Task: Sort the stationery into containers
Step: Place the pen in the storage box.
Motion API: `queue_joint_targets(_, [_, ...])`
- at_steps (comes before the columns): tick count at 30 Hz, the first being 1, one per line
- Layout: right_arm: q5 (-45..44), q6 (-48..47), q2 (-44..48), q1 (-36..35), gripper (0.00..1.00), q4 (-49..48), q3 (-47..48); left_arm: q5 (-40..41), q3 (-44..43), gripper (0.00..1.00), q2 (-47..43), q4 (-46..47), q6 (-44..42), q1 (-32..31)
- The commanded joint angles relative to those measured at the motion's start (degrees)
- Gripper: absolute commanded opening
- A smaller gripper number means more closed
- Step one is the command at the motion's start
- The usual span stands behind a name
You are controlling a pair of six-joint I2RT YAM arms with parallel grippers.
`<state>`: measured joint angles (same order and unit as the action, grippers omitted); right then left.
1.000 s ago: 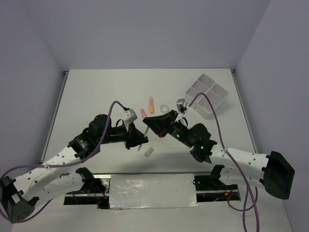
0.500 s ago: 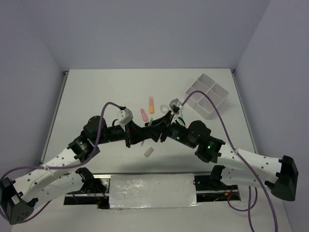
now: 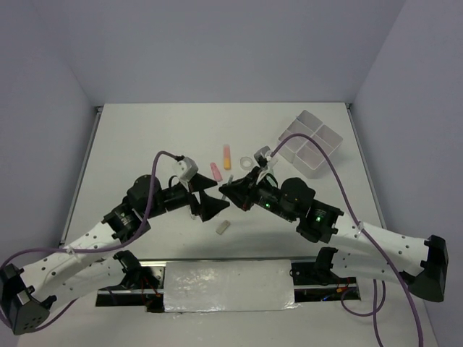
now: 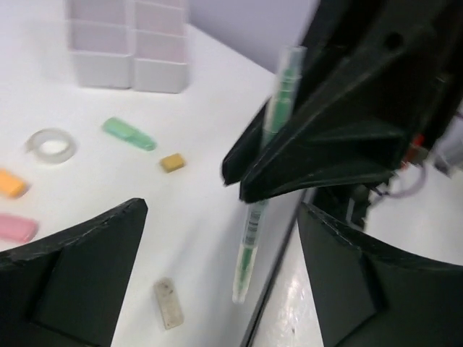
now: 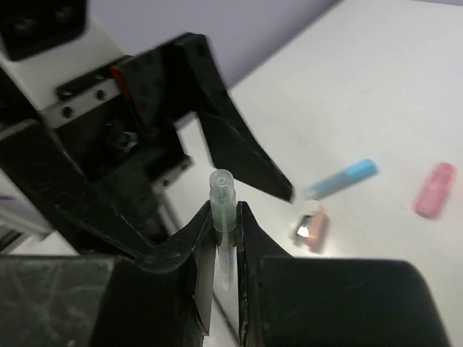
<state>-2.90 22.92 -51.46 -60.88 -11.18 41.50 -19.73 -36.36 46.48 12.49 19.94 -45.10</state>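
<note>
A thin clear pen (image 5: 221, 195) with green inside stands upright between my right gripper's (image 5: 224, 213) jaws, which are shut on it. In the left wrist view the same pen (image 4: 249, 246) hangs below the right gripper's black fingers, above the table. My left gripper (image 4: 222, 217) is open wide, one finger on each side of the pen, touching nothing. From above, the left gripper (image 3: 208, 204) and right gripper (image 3: 226, 189) meet tip to tip at the table's middle. The white four-compartment tray (image 3: 304, 114) sits at the back right.
On the table lie a clear tape ring (image 3: 247, 162), an orange-pink piece (image 3: 227, 157), a pink piece (image 3: 215, 170) and a beige piece (image 3: 223, 227). A green piece (image 4: 129, 134) and a small orange block (image 4: 171, 162) lie nearer the tray (image 4: 130, 43). A blue piece (image 5: 340, 178) lies beyond the right gripper.
My left gripper has opened and drawn back a little to the left. My right gripper opened, then closed on the pen, and it has come in closer.
</note>
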Motion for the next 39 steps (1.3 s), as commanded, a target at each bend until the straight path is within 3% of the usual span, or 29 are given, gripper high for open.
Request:
queue_joint_targets(1, [-11.14, -3.57, -1.79, 2.33, 0.0, 7.28, 6.91, 14.67, -4.85, 0.99, 1.42, -4.64, 3.77, 0.37])
queue_joint_targets(3, [-14.67, -4.46, -3.99, 6.54, 0.0, 10.46, 8.86, 19.62, -8.7, 0.99, 3.34, -14.79, 6.06, 0.28])
queue_joint_targets(5, [-14.42, -5.08, -5.39, 16.02, 0.0, 10.48, 10.27, 29.94, -11.79, 0.99, 4.67, -22.99, 10.36, 0.28])
queue_joint_targets(6, [-14.94, -5.34, -5.93, 19.36, 0.0, 9.52, 10.62, 32.79, -14.85, 0.99, 6.15, -31.74, 13.16, 0.36])
queue_joint_targets(8, [-19.75, -9.1, -8.12, 26.41, 0.0, 6.63, 10.98, 38.33, -17.94, 0.99, 8.35, -39.87, 14.77, 0.37])
queue_joint_targets(10, [-28.37, -13.31, -10.75, 32.71, 0.0, 0.04, 11.32, 37.49, -21.38, 0.99, 9.07, -47.37, 13.29, 0.28])
queue_joint_targets(13, [-31.2, -16.75, -21.0, 40.54, 0.0, -5.69, 15.95, 31.52, -21.21, 0.99, 8.02, -49.4, 8.19, 0.28])
queue_joint_targets(17, [-28.84, -21.67, -30.52, 46.71, 0.0, -13.56, 22.31, 32.29, -17.35, 0.99, 3.54, -50.1, 6.6, -0.07])
queue_joint_targets(22, [-27.5, -28.19, -40.97, 49.45, 0.0, -17.38, 28.09, 28.08, -15.23, 0.99, 0.89, -47.21, 5.81, -1.04])
queue_joint_targets(36, [-20.75, -26.7, -49.6, 54.64, 0.03, -16.59, 32.77, 24.82, -15.14, 0.99, 1.86, -46.07, 5.02, -1.04])
queue_joint_targets(39, [-19.7, -26.52, -51.37, 55.08, 0.07, -16.5, 32.95, 24.56, -15.14, 0.99, 1.77, -45.98, 5.02, -0.95])
